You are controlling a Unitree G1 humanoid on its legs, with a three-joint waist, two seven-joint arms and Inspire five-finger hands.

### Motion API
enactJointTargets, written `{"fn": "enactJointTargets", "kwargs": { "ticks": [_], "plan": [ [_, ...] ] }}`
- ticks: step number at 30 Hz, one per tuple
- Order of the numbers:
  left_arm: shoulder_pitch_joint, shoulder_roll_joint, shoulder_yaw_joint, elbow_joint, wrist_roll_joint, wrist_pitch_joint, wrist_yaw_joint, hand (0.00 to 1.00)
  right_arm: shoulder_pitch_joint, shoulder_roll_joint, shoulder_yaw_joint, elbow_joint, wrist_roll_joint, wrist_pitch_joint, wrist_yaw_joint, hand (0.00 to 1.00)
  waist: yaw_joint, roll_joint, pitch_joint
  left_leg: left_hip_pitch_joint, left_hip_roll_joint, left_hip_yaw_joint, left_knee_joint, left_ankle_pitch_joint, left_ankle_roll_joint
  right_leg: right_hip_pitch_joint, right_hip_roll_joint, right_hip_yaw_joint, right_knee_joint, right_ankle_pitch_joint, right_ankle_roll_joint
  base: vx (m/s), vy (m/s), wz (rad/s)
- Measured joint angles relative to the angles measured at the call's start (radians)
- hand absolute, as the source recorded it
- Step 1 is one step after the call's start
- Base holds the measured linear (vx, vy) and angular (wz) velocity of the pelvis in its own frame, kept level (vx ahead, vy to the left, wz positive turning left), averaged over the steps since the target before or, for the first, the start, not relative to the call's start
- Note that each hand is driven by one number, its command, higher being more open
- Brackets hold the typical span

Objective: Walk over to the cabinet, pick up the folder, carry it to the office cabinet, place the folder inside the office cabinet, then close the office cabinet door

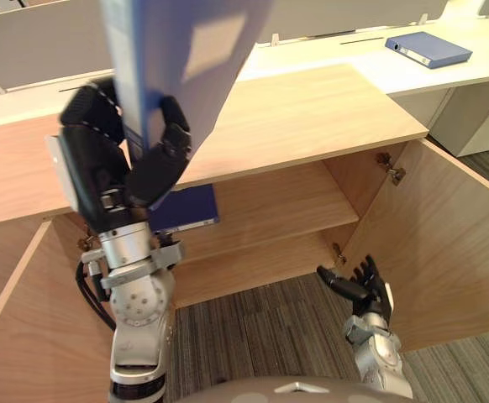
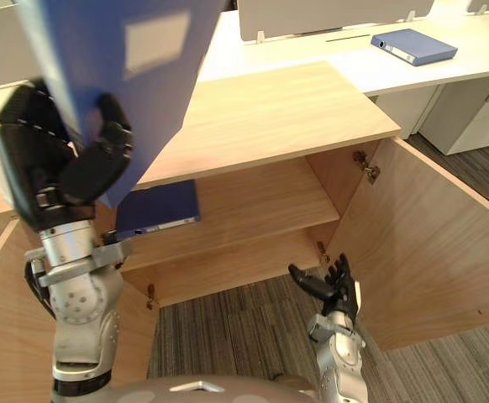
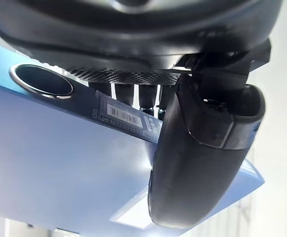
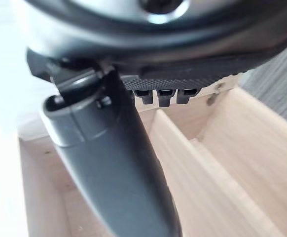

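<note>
High at the left of the left eye view, the left hand is clamped round the lower edge of the blue folder, held upright above the office cabinet. Its doors stand open, and a second blue folder lies flat on the shelf inside. Low beside the right door, the right hand hangs spread open, holding nothing. A third folder lies on the white desk beyond. From the left wrist view, the thumb presses the blue folder's labelled face, fingers behind it. From the right wrist view, the empty hand faces the cabinet's wooden interior.
</note>
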Motion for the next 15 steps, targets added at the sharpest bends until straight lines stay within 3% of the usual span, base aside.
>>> {"fn": "enactJointTargets", "kwargs": {
  "ticks": [3,8,15],
  "plan": [
    [0.004,0.001,-0.009,-0.02,-0.184,-0.025,-0.089,0.0,0.0,0.01,0.006,-0.149,0.001,-0.01,0.002,1.0,0.0,0.006,-0.004,0.001,0.001,0.001,0.0,-0.002,-0.002,0.0,0.001,0.002,0.0,0.0,0.0,0.0,0.0,0.0],
    [0.036,0.005,-0.035,-0.025,-0.362,-0.025,-0.189,0.0,-0.023,0.005,0.02,-0.368,0.001,-0.053,0.019,1.0,0.001,0.013,-0.009,0.006,0.002,0.01,0.0,-0.005,-0.002,0.0,0.002,0.011,0.001,0.0,0.0,-0.03,-0.005,-0.05],
    [0.067,0.034,-0.053,-0.021,-0.478,-0.013,-0.287,0.0,-0.097,-0.076,0.018,-0.485,0.0,-0.083,0.047,1.0,0.001,0.014,-0.009,0.013,0.001,0.017,0.0,-0.006,-0.002,0.001,0.002,0.018,0.009,-0.002,0.003,-0.05,-0.007,-0.03]
  ]
}}
